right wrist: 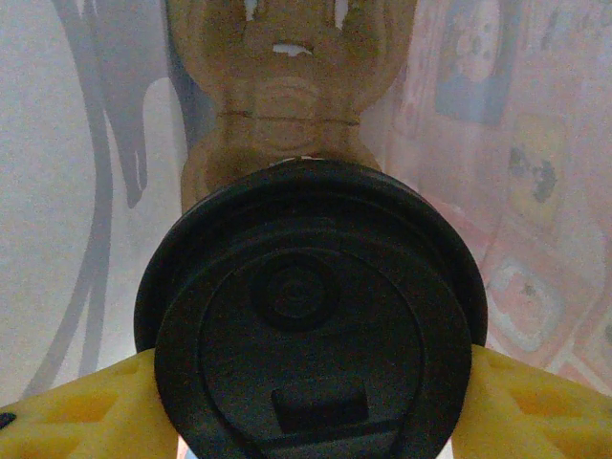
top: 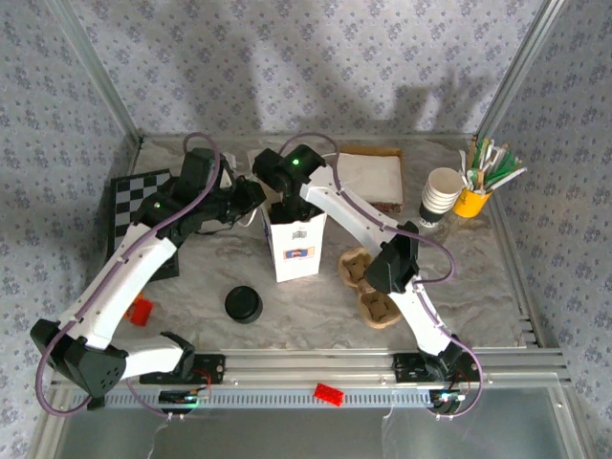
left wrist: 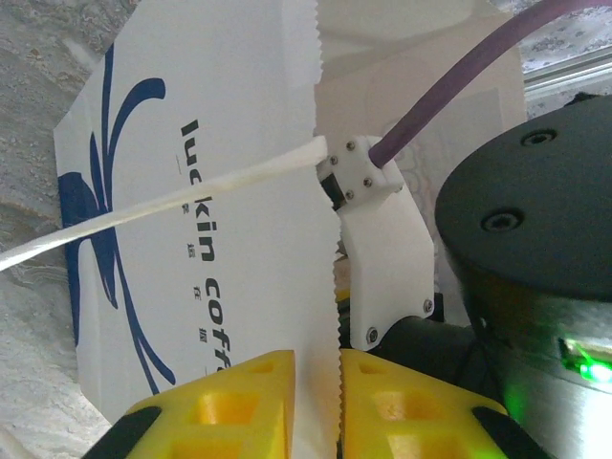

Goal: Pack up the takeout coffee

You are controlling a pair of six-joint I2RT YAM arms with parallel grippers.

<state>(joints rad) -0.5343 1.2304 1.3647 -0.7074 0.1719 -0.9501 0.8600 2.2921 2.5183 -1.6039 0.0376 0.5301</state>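
1. Marbled grey table, papered walls. White paper bag stands upright at centre, with a serrated rim and blue print.
2. Brown moulded-pulp carrier lies just right of the bag. Flat black round lid sits front-left of it.
3. Coffee has a glossy black round top. I see it down inside the bag, translucent walls around it.
4. Right arm arches over the bag mouth, wrist pointing down. Right gripper clasps the coffee, yellow fingers against both sides.
5. Left arm is stretched to the bag's top edge. Left gripper straddles the rim; it is slightly open, not pinching.
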